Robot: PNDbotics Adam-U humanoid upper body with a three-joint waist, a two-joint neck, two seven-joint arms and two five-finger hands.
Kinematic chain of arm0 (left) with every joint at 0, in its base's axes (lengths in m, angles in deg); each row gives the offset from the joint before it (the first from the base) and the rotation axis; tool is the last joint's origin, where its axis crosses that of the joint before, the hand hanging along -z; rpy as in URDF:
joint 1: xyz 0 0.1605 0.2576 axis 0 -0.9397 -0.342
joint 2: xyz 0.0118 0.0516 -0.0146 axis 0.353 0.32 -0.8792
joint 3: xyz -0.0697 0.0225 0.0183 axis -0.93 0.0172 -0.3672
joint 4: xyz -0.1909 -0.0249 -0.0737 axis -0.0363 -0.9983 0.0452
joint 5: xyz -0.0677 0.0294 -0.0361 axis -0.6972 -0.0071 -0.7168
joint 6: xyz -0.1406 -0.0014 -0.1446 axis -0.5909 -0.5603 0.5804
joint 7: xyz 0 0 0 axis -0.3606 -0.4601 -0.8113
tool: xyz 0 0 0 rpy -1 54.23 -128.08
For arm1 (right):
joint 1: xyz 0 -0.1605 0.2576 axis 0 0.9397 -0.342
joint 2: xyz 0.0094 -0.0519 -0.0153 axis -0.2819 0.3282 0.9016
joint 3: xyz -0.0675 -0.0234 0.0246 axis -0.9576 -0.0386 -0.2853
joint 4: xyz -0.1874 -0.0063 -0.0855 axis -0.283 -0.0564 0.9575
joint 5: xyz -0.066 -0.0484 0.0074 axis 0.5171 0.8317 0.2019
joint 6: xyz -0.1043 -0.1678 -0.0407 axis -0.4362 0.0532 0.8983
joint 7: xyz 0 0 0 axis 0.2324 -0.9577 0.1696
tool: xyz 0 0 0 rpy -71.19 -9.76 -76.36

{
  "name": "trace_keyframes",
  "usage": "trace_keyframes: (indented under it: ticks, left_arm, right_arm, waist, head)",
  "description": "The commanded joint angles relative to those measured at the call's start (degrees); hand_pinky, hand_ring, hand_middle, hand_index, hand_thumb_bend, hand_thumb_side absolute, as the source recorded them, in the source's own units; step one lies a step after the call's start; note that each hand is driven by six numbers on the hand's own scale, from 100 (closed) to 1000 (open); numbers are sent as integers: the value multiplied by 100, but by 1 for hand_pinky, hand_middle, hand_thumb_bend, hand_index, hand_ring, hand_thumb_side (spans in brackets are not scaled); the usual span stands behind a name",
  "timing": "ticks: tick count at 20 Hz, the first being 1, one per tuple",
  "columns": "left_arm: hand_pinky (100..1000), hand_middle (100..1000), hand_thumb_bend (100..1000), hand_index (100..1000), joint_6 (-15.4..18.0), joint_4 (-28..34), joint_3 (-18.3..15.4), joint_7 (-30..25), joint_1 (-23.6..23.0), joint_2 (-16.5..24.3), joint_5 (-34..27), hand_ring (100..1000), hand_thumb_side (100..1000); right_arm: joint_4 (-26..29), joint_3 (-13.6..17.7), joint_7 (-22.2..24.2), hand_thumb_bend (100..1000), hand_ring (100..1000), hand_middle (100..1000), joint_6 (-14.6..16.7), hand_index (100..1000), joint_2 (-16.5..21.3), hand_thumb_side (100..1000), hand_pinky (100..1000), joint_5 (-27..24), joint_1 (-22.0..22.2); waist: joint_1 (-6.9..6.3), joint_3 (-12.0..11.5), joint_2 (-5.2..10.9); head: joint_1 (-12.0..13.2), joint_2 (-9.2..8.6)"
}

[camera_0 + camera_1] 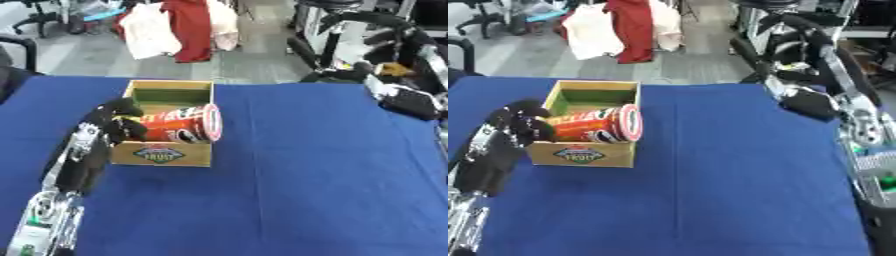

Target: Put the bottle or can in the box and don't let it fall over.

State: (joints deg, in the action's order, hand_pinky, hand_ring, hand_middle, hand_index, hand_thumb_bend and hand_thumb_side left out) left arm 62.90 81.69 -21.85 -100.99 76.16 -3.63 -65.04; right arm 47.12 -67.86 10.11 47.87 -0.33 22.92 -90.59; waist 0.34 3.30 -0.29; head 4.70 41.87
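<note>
Blue cloth tabletop, slightly askew in view. Small wooden box with a printed label on its front wall, open top, green inside, standing on the left half of the tabletop toward the far edge. Red can with white lettering and a pale lid rim, held on its side over the top of the box, tilted, lid end pointing right and sticking out past the right wall; not upright, held in the air above the box rather than down inside, as far as can be seen. Left hand black, reaching in from lower left along a silver and black forearm, fingers curled round the can's bottom end at the left side of the box, gripping the can. Left hand touching or just above the box's left wall; exact contact unclear. Right hand dark, at the far right edge of the tabletop, well apart from box and can, with raised black fingers; open or closed not discernible. Clothes in red and white hanging beyond the far edge of the tabletop, grey floor behind.
</note>
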Motion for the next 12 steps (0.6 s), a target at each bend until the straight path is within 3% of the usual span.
trace_keyframes:
  ticks: [1, 5, 12]
  left_arm:
    - [603, 667, 100, 829, 25, 122, -55, 40, -2, 98, 35, 608, 770]
    - [603, 667, 100, 828, 33, 116, -73, 64, -15, 93, 62, 607, 769]
    - [605, 667, 100, 829, 51, 109, -45, 63, 29, 63, 57, 609, 754]
  right_arm:
    - [355, 122, -106, 239, 664, 697, 19, 950, -86, 392, 665, -179, 338]
    - [387, 307, -513, 221, 637, 678, 67, 946, -257, 386, 640, -468, 931]
    - [244, 206, -708, 185, 623, 665, 105, 943, -312, 381, 628, -570, 1044]
  waist:
    - [-7, 49, 92]
    - [-21, 85, 94]
    - [-7, 46, 147]
  head:
    - [49, 77]
    - [35, 136]
    - [187, 224]
